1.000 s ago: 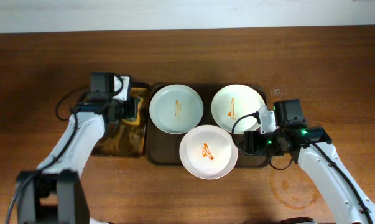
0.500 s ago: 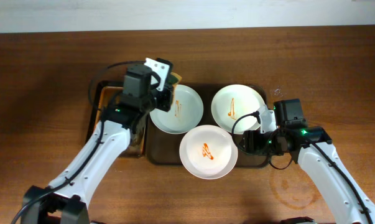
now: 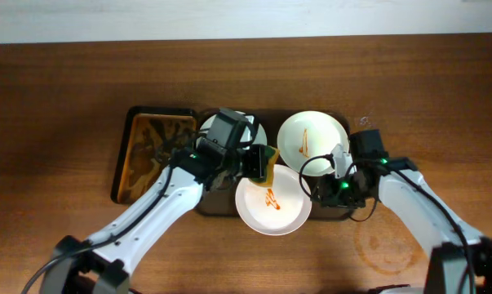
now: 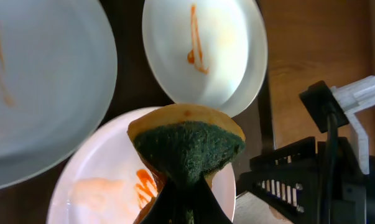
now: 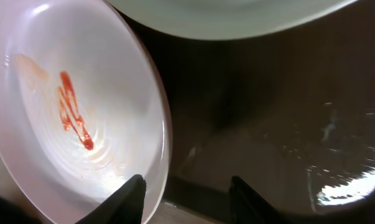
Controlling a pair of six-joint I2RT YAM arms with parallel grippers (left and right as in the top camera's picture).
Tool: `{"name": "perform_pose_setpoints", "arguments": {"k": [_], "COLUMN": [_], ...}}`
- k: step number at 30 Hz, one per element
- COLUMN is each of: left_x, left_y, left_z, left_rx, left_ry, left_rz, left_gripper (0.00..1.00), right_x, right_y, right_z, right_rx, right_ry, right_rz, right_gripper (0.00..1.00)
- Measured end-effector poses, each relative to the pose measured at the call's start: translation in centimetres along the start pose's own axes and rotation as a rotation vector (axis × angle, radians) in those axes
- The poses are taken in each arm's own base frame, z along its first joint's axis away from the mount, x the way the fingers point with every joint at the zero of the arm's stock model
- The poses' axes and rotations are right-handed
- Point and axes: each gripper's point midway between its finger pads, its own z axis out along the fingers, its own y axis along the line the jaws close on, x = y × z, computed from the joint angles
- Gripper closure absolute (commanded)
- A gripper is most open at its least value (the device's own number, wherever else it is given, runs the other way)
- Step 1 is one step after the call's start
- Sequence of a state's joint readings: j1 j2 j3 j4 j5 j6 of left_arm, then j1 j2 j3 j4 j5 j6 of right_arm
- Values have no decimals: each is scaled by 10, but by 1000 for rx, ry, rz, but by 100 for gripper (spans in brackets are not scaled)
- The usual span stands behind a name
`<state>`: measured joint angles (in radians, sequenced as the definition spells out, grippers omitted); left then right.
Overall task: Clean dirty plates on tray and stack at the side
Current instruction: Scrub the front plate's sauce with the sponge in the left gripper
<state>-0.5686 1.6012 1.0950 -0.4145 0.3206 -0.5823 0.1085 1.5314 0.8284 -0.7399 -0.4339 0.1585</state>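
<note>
The dark brown tray holds three sauce-streaked plates. The front white plate also shows in the left wrist view and the right wrist view. The back right white plate also shows in the left wrist view. The pale grey-green plate at the back left is mostly hidden by my left arm. My left gripper is shut on a yellow-green sponge just above the front plate's far rim. My right gripper is open and empty at that plate's right rim.
A black-rimmed amber tray lies left of the brown tray. The right arm's dark body is close to the sponge's right. Bare wooden table surrounds the trays.
My left arm has carried the sponge from the amber tray rightwards across the grey-green plate to the front white plate. My right gripper has shifted only slightly.
</note>
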Motion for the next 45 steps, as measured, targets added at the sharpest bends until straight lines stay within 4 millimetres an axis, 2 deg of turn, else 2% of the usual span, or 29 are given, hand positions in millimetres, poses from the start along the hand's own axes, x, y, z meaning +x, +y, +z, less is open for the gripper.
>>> {"name": "perform_pose_setpoints", "arguments": {"k": [3, 6, 9, 17, 24, 27, 31, 34, 38, 42, 45], "left_x": [8, 13, 20, 52, 65, 84, 91, 89, 72, 57, 51], "left_y": [0, -1, -3, -16, -16, -13, -11, 3, 26, 59, 67], "left_z": [15, 24, 30, 49, 59, 76, 88, 88, 86, 74, 65], "left_rx": [13, 35, 44, 32, 10, -20, -29, -104, -205, -305, -323], "left_ry": [40, 73, 109, 200, 233, 283, 292, 265, 187, 160, 162], "left_rz": [-57, -103, -148, -216, -258, -250, -247, -251, -211, -187, -97], "left_gripper": [100, 100, 100, 100, 100, 100, 100, 100, 100, 100, 100], "right_x": [4, 5, 1, -1, -1, -1, -2, -2, -1, -1, 1], "right_y": [2, 2, 2, 3, 3, 3, 3, 5, 8, 8, 7], "right_z": [11, 18, 19, 19, 19, 19, 19, 19, 19, 19, 19], "right_rx": [-37, -52, -58, -59, -59, -59, -60, -67, -82, -84, -78], "right_ry": [46, 68, 53, 47, 47, 46, 45, 44, 47, 48, 55], "right_rz": [21, 37, 42, 76, 98, 97, 97, 94, 93, 93, 97], "right_gripper": [56, 68, 69, 84, 90, 89, 90, 90, 91, 91, 90]}}
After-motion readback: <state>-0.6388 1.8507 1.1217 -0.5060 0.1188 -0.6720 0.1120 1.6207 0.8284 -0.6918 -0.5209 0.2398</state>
